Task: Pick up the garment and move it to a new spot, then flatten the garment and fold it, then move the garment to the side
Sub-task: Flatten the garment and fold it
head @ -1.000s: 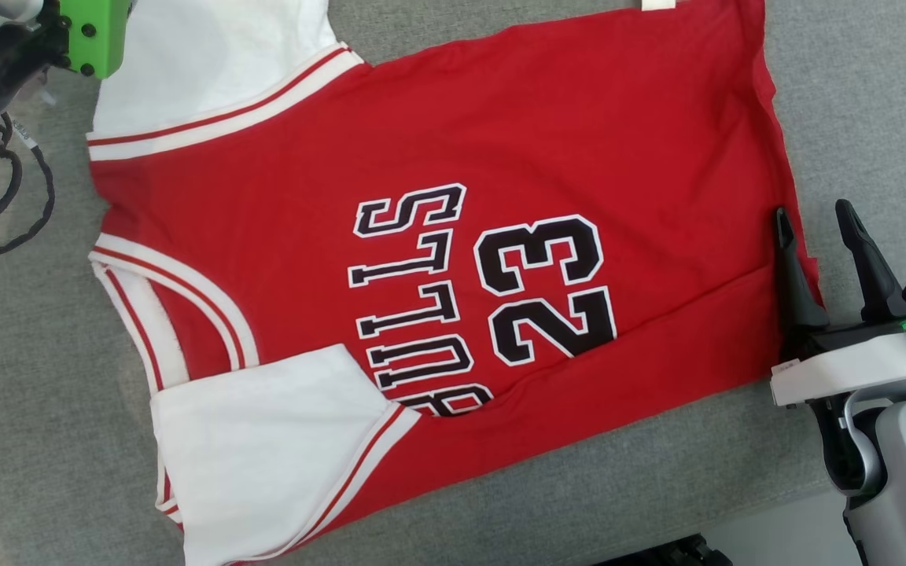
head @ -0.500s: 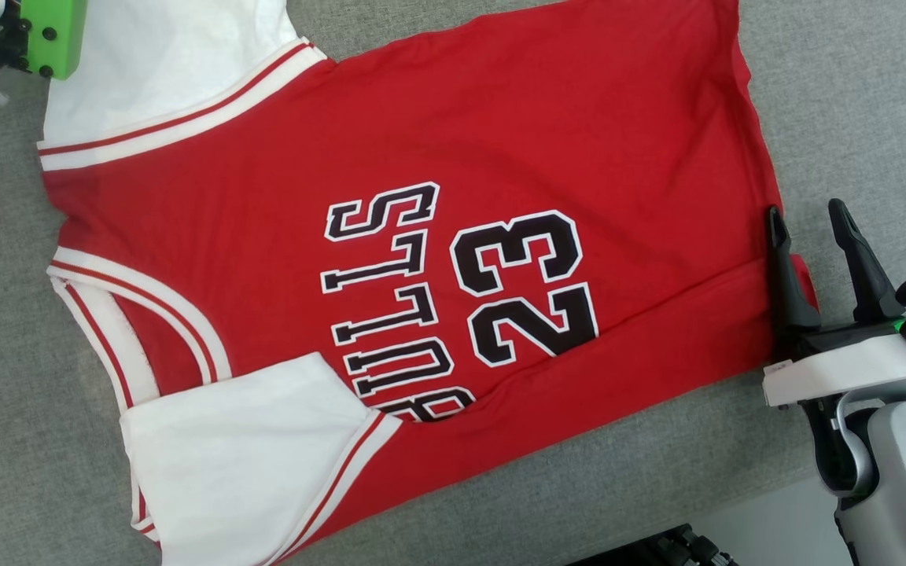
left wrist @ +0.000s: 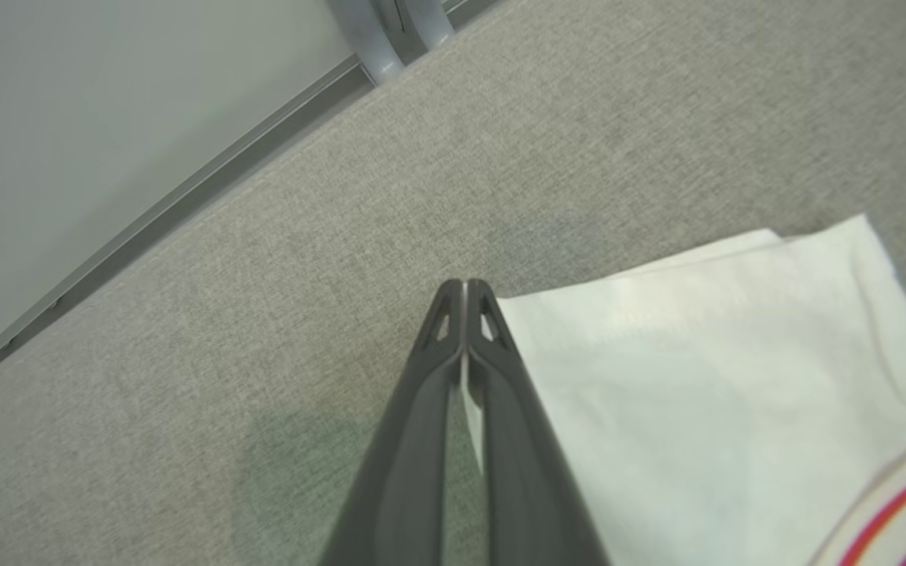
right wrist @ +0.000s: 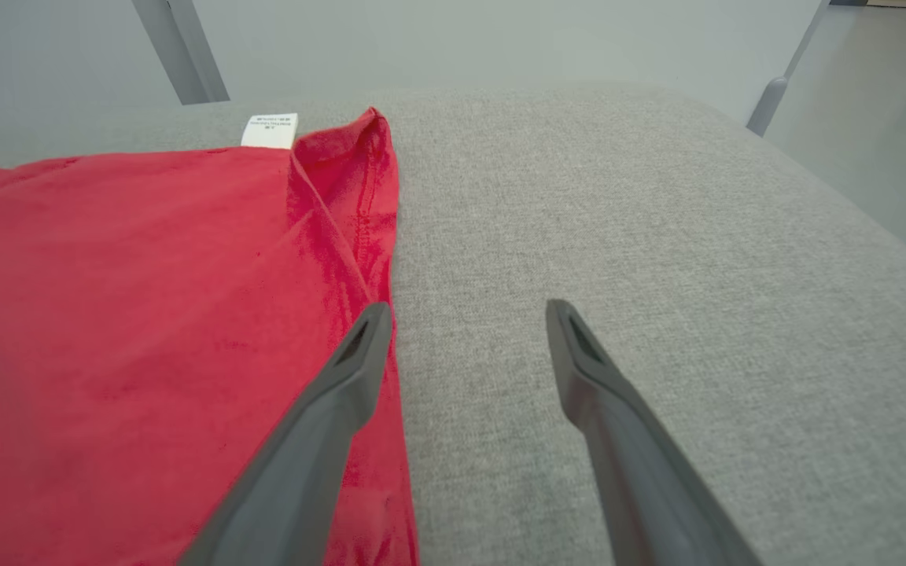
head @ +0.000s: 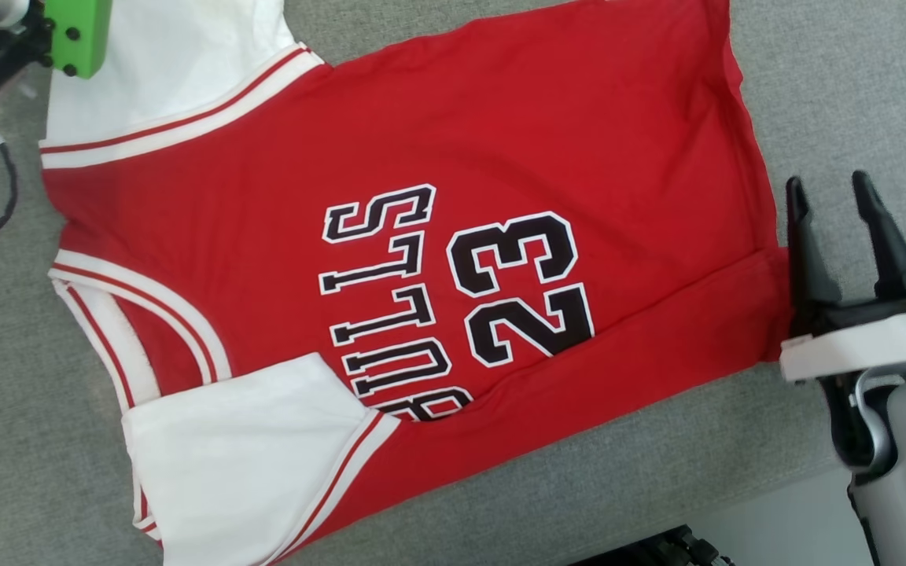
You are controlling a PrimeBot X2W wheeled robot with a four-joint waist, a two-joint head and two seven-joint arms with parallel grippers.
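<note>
Head view: the red jersey point(head: 421, 141) lies spread flat on the grey desk point(head: 854, 79), lettering up, white sleeves at the left, just where it lay half a second ago. The right gripper point(head: 829, 182) has drawn up and to the right. Its near finger, which lay across the hem corner, now stands just beside the hem, fingers spread apart. The left arm's green mount point(head: 79, 35) has edged slightly right, above the upper sleeve.

Left wrist view: the left gripper point(left wrist: 465, 287) is closed, tips at the white sleeve's corner. Whether it has caught any cloth I cannot tell.

Right wrist view: the open fingers straddle bare desk, one over the hem edge, the white label point(right wrist: 269, 130) beyond.
</note>
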